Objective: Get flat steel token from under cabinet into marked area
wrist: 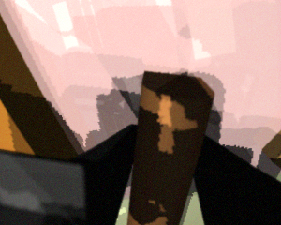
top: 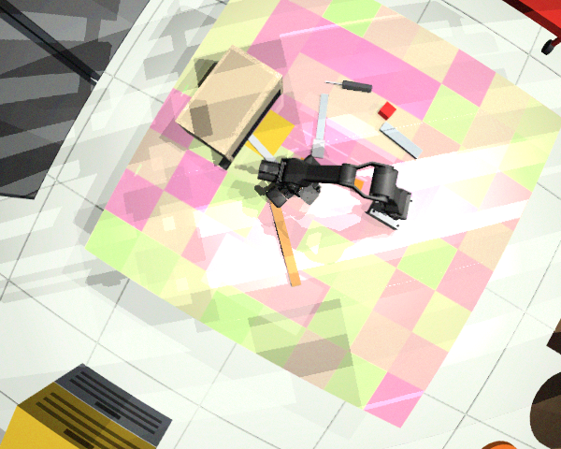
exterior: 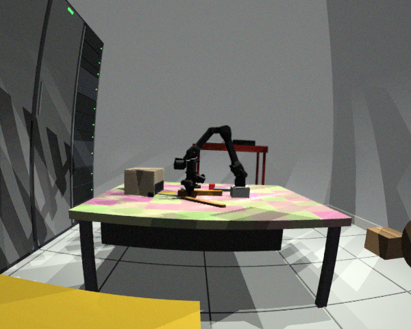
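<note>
Fingers clamped on orange stick; its grasped end hidden under wrist; token not visible beneath cabinet

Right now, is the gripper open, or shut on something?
Shut on the orange stick. In the wrist view it stands clamped between the dark fingers of the gripper; from the top its far end points to the cabinet.
</note>
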Robot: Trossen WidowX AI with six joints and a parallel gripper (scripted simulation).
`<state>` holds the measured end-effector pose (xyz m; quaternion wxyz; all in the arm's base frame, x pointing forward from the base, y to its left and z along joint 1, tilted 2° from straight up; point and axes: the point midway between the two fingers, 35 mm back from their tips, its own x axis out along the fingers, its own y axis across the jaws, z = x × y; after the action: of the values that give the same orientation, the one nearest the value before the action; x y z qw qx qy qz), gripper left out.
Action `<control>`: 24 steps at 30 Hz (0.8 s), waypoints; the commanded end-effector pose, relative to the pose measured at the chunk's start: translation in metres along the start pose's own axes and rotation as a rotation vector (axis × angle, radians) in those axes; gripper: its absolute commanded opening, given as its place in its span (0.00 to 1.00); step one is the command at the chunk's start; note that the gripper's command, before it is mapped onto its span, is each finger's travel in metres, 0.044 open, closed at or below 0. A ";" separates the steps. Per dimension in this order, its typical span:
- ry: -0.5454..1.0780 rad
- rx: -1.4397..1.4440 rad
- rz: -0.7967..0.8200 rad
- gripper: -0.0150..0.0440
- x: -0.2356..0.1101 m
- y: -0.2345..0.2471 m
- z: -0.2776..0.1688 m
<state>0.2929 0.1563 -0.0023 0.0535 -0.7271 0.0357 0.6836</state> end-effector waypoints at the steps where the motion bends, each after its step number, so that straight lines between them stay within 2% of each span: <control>1: 0.000 0.000 0.002 0.25 0.001 0.000 0.008; 24: -0.003 0.000 0.002 0.25 0.001 -0.001 0.040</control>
<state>0.2607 0.1617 -0.0047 0.0536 -0.7263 0.0358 0.6844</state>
